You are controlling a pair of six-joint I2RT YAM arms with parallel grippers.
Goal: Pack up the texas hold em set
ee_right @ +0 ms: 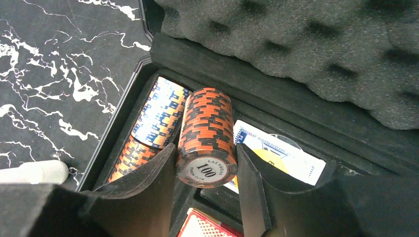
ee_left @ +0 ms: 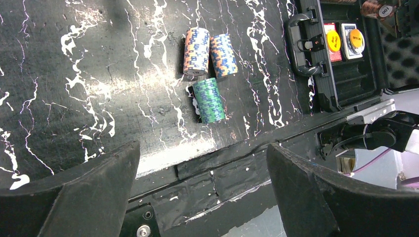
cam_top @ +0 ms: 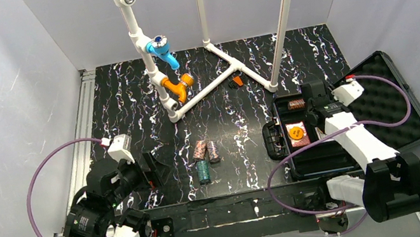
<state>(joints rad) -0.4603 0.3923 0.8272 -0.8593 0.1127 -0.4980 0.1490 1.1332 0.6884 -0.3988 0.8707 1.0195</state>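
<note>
Three chip stacks lie on their sides on the black marbled table: an orange-and-white one [cam_top: 200, 150] [ee_left: 196, 51], a blue-and-orange one [cam_top: 213, 151] [ee_left: 223, 54] and a green one [cam_top: 203, 172] [ee_left: 209, 100]. The open black case [cam_top: 311, 161] [ee_left: 346, 74] lies at the right. My right gripper [cam_top: 306, 102] [ee_right: 205, 173] is shut on an orange-and-black "100" chip stack [ee_right: 206, 133], held above the case's chip slot beside a blue-white stack [ee_right: 158, 116] and an orange stack [ee_right: 129, 157]. My left gripper [cam_top: 152, 170] [ee_left: 202, 153] is open and empty, left of the loose stacks.
Card decks [cam_top: 298, 134] [ee_left: 333, 40] [ee_right: 289, 158] lie in the case, a red one [ee_right: 207, 228] under my right jaws. The foam lid [cam_top: 385, 102] [ee_right: 296, 44] lies open to the right. A white pipe frame [cam_top: 215, 85] with blue and orange fittings stands at the back.
</note>
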